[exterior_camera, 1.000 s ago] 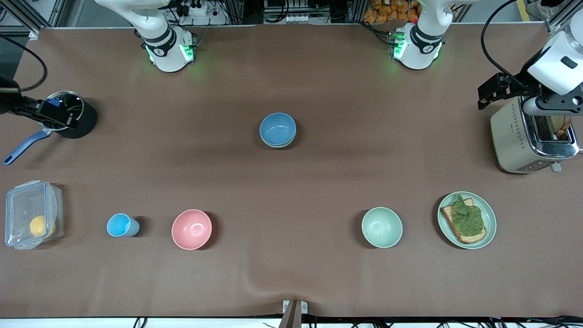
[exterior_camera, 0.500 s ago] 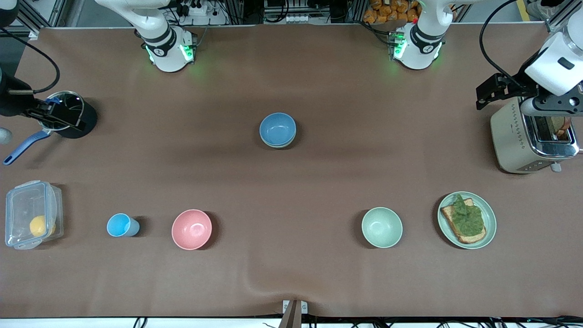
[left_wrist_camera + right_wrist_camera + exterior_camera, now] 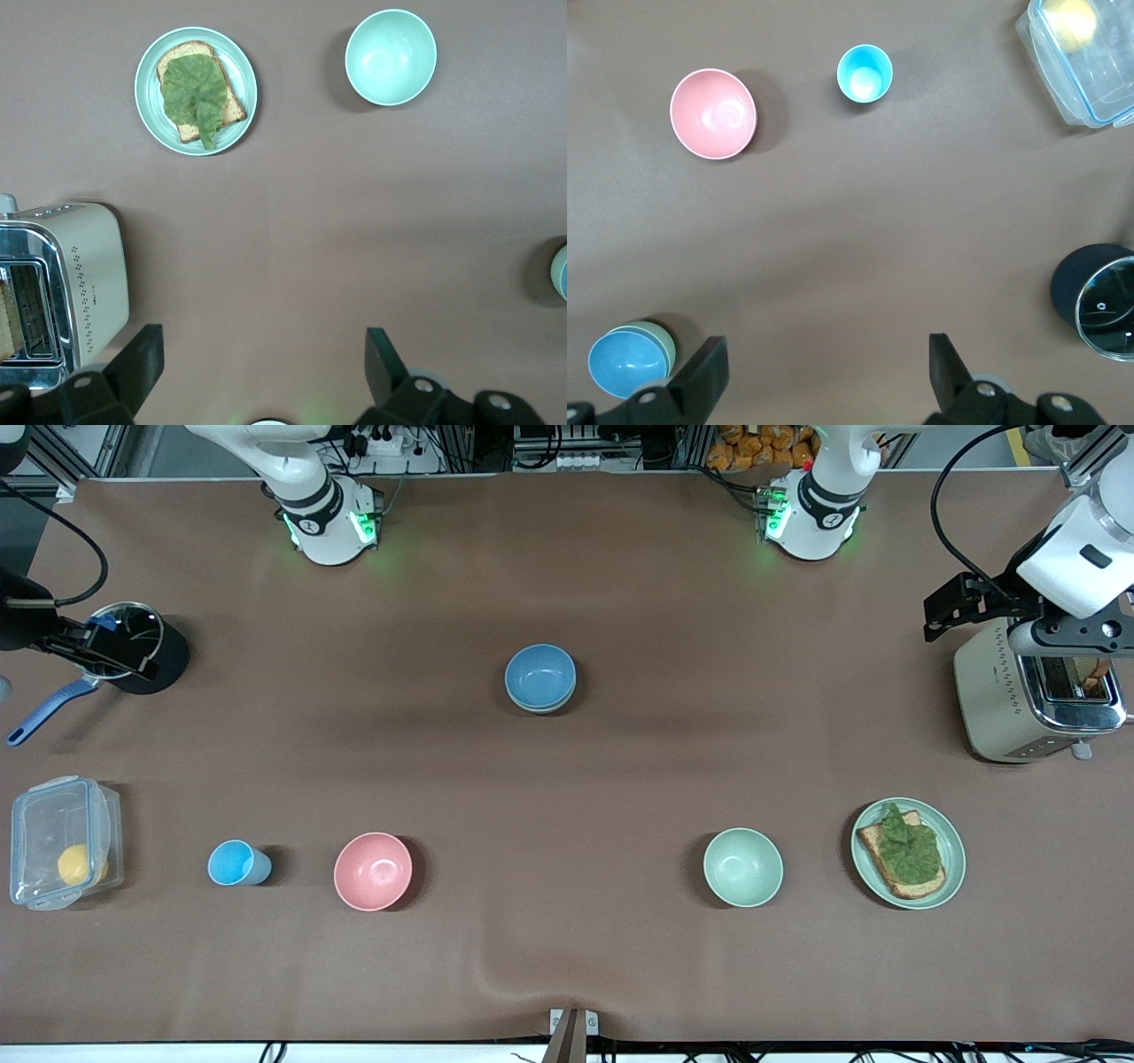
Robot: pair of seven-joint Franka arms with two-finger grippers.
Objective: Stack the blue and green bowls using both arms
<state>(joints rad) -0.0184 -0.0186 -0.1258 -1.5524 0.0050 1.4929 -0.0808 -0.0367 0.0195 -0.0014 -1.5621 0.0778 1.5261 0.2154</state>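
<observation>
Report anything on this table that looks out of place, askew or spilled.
Nothing spilled or tipped. The blue bowl sits nested in the green bowl mid-table, slightly off-centre, so a green rim shows on one side. The table cover has a small wrinkle at its edge nearest the camera.

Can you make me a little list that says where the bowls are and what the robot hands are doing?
blue bowl: sits inside the green bowl, mid-table, farther from the front camera than the other bowls
stack: already made
pink bowl: alone, beside the light-blue cup, toward the right arm's end
mint bowl: alone, beside the plate of toast, toward the left arm's end
left gripper: open, holds nothing, up over the toaster
right gripper: open, holds nothing, up over the black pot
</observation>
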